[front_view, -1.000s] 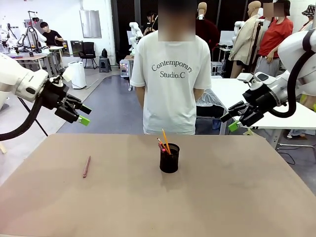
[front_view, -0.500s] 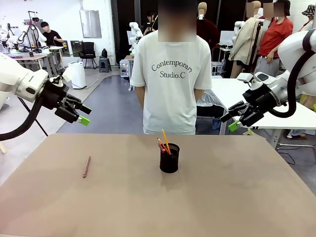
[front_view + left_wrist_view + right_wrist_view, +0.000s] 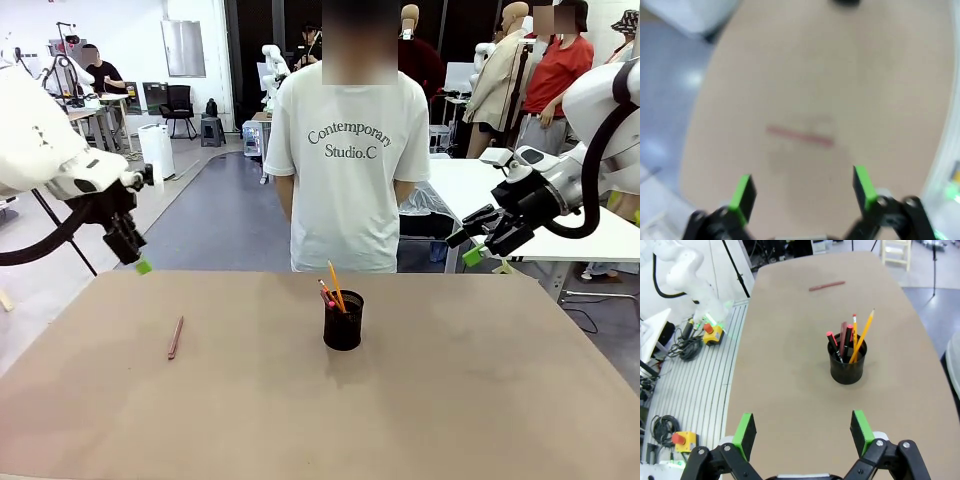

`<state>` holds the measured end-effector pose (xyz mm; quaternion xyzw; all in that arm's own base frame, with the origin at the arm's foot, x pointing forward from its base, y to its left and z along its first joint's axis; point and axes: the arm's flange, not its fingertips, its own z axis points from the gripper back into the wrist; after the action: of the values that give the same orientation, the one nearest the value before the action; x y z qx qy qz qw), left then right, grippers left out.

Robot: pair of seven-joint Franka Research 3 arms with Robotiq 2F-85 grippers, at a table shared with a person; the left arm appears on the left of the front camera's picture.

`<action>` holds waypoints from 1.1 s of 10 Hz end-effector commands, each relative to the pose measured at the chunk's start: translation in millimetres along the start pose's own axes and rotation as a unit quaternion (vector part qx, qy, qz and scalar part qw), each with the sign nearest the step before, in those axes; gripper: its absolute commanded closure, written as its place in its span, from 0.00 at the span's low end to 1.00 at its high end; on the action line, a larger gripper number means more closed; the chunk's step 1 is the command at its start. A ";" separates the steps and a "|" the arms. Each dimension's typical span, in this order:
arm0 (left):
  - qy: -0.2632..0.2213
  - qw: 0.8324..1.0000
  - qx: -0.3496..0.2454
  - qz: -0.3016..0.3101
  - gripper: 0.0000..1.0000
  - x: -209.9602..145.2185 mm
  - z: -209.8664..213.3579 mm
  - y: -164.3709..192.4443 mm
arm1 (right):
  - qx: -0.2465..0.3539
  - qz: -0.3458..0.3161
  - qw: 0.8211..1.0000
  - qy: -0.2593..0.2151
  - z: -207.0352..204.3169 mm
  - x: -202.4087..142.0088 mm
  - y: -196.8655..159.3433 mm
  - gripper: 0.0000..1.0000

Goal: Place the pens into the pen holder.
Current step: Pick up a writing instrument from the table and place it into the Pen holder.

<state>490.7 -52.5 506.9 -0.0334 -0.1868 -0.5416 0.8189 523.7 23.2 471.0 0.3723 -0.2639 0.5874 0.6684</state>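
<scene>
Well left of pen holder (image 3: pixel 343 325), pinkish-brown pen (image 3: pixel 176 337); person (image 3: pixel 345 160) behind.

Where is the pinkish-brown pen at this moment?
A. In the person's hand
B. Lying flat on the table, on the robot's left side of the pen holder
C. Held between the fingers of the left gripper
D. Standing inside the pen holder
B: the pinkish-brown pen lies flat on the table, apart from the pen holder; the open left gripper is above it and does not touch it.
</scene>
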 end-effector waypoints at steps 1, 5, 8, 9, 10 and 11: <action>0.141 0.987 -0.014 0.070 0.00 -0.1 6.6 -12.2 | 0.002 -0.003 1.000 -0.003 0.2 1.1 1.6 0.00; 0.163 0.956 -0.035 0.241 0.00 4.8 -39.0 -11.3 | 0.002 -0.003 1.000 -0.003 0.2 1.1 1.6 0.00; 0.195 0.958 -0.015 0.211 0.00 -7.0 -30.7 -18.5 | 0.002 -0.003 1.000 -0.003 0.2 1.1 1.6 0.00; 0.195 0.958 -0.015 0.211 0.00 -7.0 -30.7 -18.5 | 0.002 -0.003 1.000 -0.003 0.2 1.1 1.6 0.00; 0.195 0.958 -0.015 0.211 0.00 -7.0 -30.7 -18.5 | 0.002 -0.003 1.000 -0.003 0.2 1.1 1.6 0.00; 0.195 0.958 -0.015 0.211 0.00 -7.0 -30.7 -18.5 | 0.002 -0.003 1.000 -0.003 0.2 1.1 1.6 0.00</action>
<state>482.6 -64.9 474.0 0.0181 -0.0067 -0.3501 0.9365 523.7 23.2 470.9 0.3724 -0.2638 0.5874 0.6684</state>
